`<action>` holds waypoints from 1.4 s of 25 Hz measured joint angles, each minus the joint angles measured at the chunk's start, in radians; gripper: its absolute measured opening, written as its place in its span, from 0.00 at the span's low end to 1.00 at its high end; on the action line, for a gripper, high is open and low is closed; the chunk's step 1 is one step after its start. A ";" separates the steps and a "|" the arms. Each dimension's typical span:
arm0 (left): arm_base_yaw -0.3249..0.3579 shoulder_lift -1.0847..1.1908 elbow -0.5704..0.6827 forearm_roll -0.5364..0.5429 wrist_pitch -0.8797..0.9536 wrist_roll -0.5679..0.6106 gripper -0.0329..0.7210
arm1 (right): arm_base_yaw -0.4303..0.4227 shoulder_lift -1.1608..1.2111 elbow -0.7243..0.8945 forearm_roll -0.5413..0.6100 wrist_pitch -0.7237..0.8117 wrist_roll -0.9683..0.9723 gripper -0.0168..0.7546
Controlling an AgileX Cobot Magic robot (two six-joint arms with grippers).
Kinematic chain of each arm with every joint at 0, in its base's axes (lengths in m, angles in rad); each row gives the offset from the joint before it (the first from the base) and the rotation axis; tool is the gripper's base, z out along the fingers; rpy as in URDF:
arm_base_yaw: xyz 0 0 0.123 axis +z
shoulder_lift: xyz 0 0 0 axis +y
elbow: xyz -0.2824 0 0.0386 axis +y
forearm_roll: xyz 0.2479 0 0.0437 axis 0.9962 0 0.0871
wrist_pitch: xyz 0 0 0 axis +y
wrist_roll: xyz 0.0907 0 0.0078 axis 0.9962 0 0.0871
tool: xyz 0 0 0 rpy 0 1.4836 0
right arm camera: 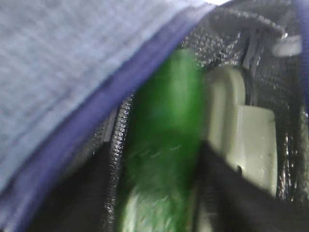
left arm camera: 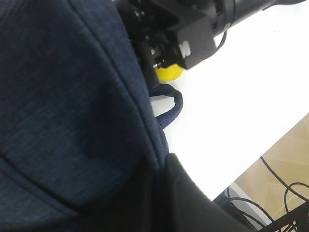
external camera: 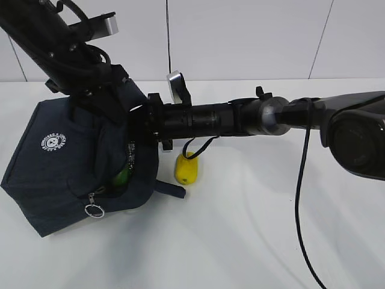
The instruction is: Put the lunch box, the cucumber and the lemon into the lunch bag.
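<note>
Two of three items seemingly inside the lunch bag (external camera: 57, 174) already, one left out. Judged roughly two-thirds done.

Seen in the right wrist view: the cucumber (right arm camera: 164, 159) lying within the silvery lining of the bag, right beside the pale green lid of the lunch box (right arm camera: 246, 145), the two touching or nearly so; blur too heavy to say which. A sliver of green also showing through the bag's mouth in the exterior view (external camera: 123, 174).

Right end effector (external camera: 135, 150) reaching across the middle and buried in the bag's opening. Dark shapes flanking the cucumber low in the right wrist view, likely its fingers, but impossible to tell whether closed on the cucumber or already spread apart. Probably the moment of setting the cucumber down.

Left end effector (external camera: 120, 99) pressed against the upper edge of the bag, apparently propping the mouth open; from the left wrist view only a dark finger (left arm camera: 193, 203) against navy fabric, but the gripper shut, likely on the fabric.

Still to do: the lemon (external camera: 186, 170), resting on the white tabletop (external camera: 252, 241) just beside the bag's loop handle (left arm camera: 169, 104), outside the bag and beneath the right arm. Remaining work, by this reading: release the cucumber, withdraw, pick up the lemon, drop it through the same opening. Zipper pull ring (external camera: 94, 210) hanging at the front, bag unzipped.
</note>
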 joint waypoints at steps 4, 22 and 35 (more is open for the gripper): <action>0.000 0.000 0.000 0.000 0.000 0.000 0.05 | 0.020 0.000 0.000 0.004 0.000 -0.001 0.46; 0.000 0.000 0.000 -0.004 0.008 0.000 0.05 | -0.068 -0.021 0.000 -0.167 -0.002 0.079 0.77; 0.000 0.000 0.000 -0.005 0.016 0.000 0.05 | -0.155 -0.244 0.000 -0.790 0.015 0.290 0.77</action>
